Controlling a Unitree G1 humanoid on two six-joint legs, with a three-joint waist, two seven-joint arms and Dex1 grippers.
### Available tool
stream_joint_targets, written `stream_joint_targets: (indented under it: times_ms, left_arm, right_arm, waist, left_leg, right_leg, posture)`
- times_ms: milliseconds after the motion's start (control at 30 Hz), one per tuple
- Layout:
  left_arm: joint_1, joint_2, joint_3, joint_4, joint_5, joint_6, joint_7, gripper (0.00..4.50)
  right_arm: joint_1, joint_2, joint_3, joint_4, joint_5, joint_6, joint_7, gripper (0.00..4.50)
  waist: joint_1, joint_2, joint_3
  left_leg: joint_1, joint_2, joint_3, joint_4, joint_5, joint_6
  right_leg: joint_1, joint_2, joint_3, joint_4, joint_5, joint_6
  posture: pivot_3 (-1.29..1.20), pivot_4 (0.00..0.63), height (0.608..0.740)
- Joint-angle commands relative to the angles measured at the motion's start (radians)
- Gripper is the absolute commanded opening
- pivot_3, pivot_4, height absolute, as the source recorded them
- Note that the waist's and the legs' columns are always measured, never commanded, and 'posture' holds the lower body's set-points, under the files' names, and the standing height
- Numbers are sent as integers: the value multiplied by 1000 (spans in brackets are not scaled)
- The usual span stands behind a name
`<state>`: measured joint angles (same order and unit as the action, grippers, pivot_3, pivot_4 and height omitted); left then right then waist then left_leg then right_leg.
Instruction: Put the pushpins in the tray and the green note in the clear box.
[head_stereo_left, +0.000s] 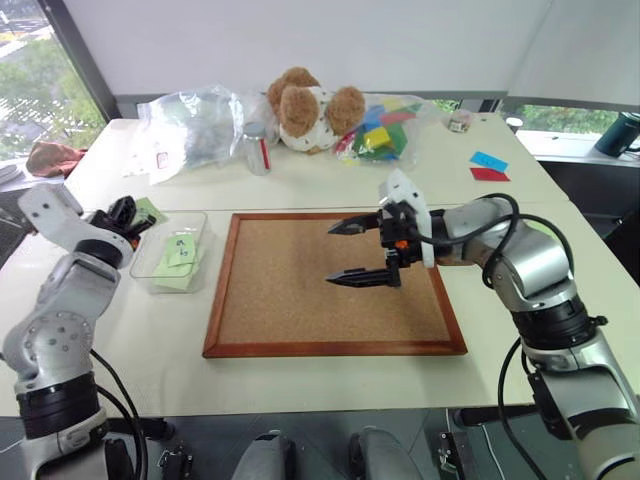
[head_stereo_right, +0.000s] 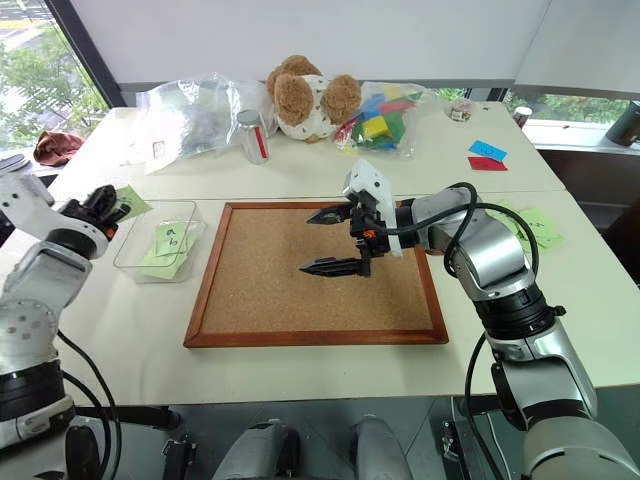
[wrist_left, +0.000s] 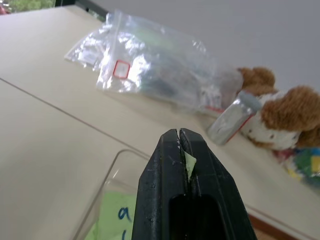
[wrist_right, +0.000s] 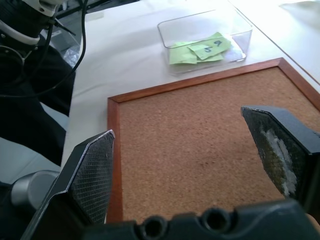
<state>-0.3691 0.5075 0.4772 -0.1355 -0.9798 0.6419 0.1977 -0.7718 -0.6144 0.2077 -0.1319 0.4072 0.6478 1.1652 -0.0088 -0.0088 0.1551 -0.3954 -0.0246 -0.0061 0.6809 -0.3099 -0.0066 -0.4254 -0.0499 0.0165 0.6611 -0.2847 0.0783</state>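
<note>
The clear box (head_stereo_left: 168, 252) is placed on the white table (head_stereo_left: 300, 385), just beside the left edge of the corkboard (head_stereo_left: 335, 285). Pale green notes (head_stereo_left: 180, 255) with dark scribble marks are seen lying inside it; how many sheets are stacked there cannot be told.

The left gripper (head_stereo_left: 128, 216) is positioned beside the box's far left corner, well above the table. In the left wrist view its two black fingers (wrist_left: 165, 170) are pressed almost together, and a small sliver of pale green paper (wrist_left: 190, 163) is pinched between their tips. This sliver belongs to a green note. The pale green note (head_stereo_left: 152, 208) is visible in the air at this gripper's fingertips, outside the box.

The right gripper (head_stereo_left: 352, 252) is held above the middle of the corkboard, pointing toward the box, with its fingers spread wide apart and nothing between them. It is well apart from the box and from the notes.

No pushpins can be made out on the cork surface.

At the far side of the table, clear plastic bags (head_stereo_left: 195, 125), a teddy bear (head_stereo_left: 310, 108), and a blue note (head_stereo_left: 488, 160) with a red note (head_stereo_left: 489, 174) are located.
</note>
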Motion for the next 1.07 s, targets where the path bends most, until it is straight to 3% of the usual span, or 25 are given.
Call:
stream_joint_targets:
  times_ms: [33,233,433,667,933,1067]
  left_arm:
    - [-30,23,-30,27,76,1,-47,1345]
    - [-55,57,-55,69,170,11,-113,4481]
    - [-102,90,-69,31,223,1,-193,4481]
    - [-133,95,-85,-91,99,128,-334,4481]
    - [16,223,-216,-247,4,243,-724,4481]
    - [74,272,-247,-274,2,256,-834,4481]
  right_arm:
    - [6,-6,-23,-29,-4,-14,-24,4500]
    - [21,-15,-33,-37,-8,-14,-50,4500]
    - [23,-20,-37,-29,-10,-16,-67,4500]
    - [44,-57,-53,-25,-15,-13,-75,4500]
    - [151,-157,-123,-78,-12,16,-110,4500]
    - [180,-172,-135,-98,-10,27,-128,4500]
  waist:
    - [-2,0,0]
    - [-5,0,0]
    - [-1,0,0]
    - [-2,0,0]
    - [-7,0,0]
    - [-7,0,1]
  left_leg:
    - [0,0,0,0,0,0]
    - [-1,0,0,-1,0,0]
    - [-1,0,0,-1,0,0]
    - [-3,0,0,-1,0,1]
    - [-3,0,0,-1,0,1]
    - [-3,0,0,-2,-3,6]
  right_leg:
    - [0,0,0,0,0,0]
    - [-1,0,0,0,0,0]
    - [-1,0,0,0,0,0]
    - [-2,-1,0,-2,0,0]
    - [-2,-1,0,-3,0,0]
    - [-2,-1,0,-3,0,0]
  posture:
    - [0,150,740]
    - [0,150,740]
    - [0,150,740]
    - [0,150,740]
    - [0,150,740]
    - [0,150,740]
